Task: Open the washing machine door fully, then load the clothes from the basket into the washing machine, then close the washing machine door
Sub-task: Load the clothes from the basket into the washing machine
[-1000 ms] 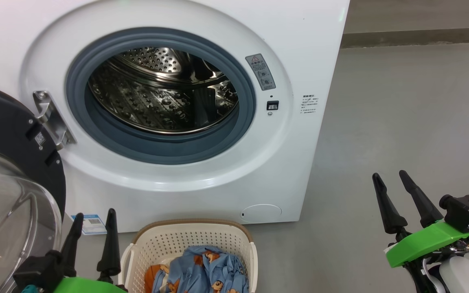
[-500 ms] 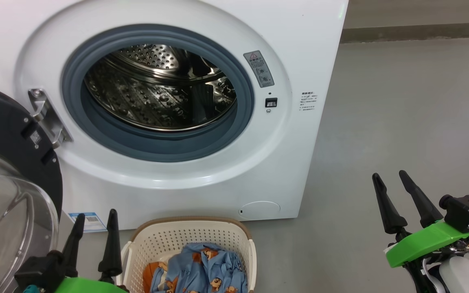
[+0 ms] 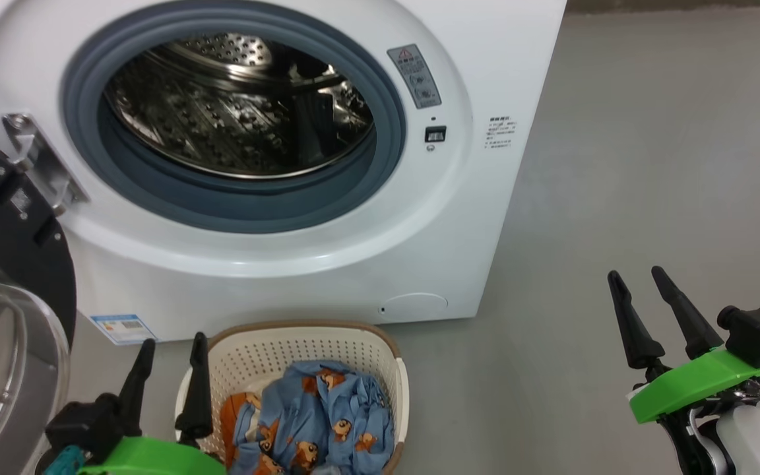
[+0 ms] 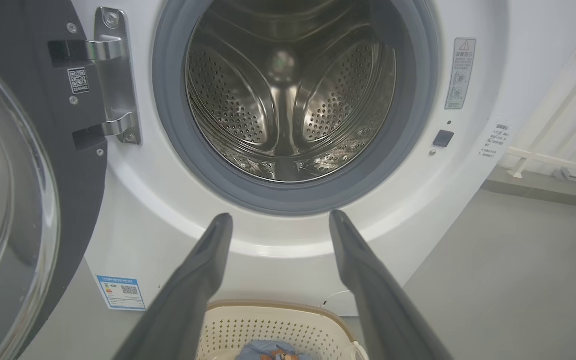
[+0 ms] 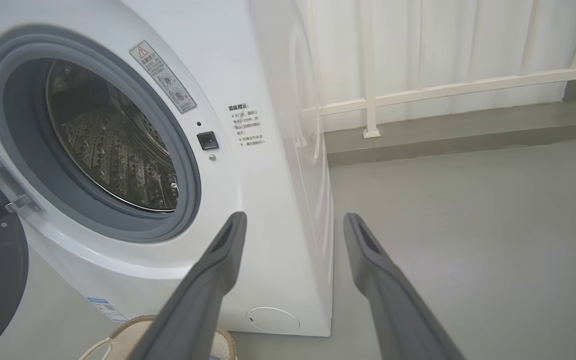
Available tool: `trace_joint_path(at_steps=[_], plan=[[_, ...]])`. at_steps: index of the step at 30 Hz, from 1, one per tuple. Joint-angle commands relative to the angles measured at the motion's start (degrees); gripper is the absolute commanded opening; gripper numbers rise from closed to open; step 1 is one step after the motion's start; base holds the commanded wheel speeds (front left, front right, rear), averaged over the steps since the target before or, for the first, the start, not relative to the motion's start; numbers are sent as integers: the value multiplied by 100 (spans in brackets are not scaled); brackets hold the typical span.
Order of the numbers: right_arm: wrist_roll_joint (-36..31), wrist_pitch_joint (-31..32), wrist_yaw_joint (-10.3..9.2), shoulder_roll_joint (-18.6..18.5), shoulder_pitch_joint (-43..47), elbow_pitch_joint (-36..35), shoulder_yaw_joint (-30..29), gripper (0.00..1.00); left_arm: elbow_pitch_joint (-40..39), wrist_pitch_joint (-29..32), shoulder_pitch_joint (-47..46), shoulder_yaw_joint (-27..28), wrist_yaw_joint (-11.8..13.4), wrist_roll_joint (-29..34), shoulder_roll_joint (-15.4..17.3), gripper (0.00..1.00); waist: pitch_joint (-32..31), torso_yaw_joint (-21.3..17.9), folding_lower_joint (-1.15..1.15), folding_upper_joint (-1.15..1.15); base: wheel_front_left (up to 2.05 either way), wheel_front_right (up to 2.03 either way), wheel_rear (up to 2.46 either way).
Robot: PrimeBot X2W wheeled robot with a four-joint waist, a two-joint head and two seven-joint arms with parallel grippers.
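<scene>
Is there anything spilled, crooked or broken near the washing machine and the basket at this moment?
Nothing stands out. The washing machine door is open on its hinge, the drum is empty, and the basket stands upright with the clothes inside it, none spilled. The left gripper and right gripper are open, holding nothing.

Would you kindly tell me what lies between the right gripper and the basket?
In the head view, bare grey floor separates the right gripper from the basket; nothing stands there.

Head view looks down on the washing machine (image 3: 327, 264); both wrist views face its drum (image 4: 288, 100).
</scene>
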Motion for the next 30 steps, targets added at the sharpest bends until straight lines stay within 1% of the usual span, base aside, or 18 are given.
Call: trace_joint_path(at_steps=[1,9,19,25,30], plan=[[65,-52,43,-98,-212,-135,81,100,-61,-8,-359,175,-33,-19,61,100,305,-58,0,0,0,0,0],[111,-52,43,-129,-436,-193,53,100,314,56,-811,11,-146,42,-42,100,960,-171,0,0,0,0,0],[129,-52,43,-140,-688,-282,81,100,1195,234,-1403,-242,-401,44,-226,100,1634,-276,0,0,0,0,0],[138,-52,43,-89,-886,-366,146,100,1914,442,-1802,-383,-619,14,-295,100,2092,-377,0,0,0,0,0],[144,-52,43,-34,-1041,-453,142,100,2695,720,-2221,-542,-793,28,-372,100,2467,-477,0,0,0,0,0]])
